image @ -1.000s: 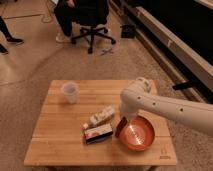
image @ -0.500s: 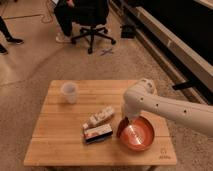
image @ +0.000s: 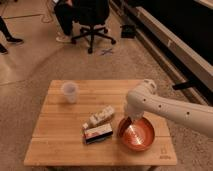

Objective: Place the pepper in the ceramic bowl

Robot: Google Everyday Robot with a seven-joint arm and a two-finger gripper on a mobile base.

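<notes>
Left: translucent cup upright on wooden table, well apart from action. Centre: pale packet, red-and-white box just beside it, both left of ceramic bowl. Pepper: you cannot pick it out, not on table, not plainly in bowl; possibly hidden at gripper. Judge it light, smooth, slightly soft; pinch mid-body, gently. Gripper low over bowl's rear-left rim; spread or closed, cannot tell. Right: white arm reaches in from right edge, elbow raised, wrist bent down.

gripper over ceramic bowl, bowl on wooden table
</notes>
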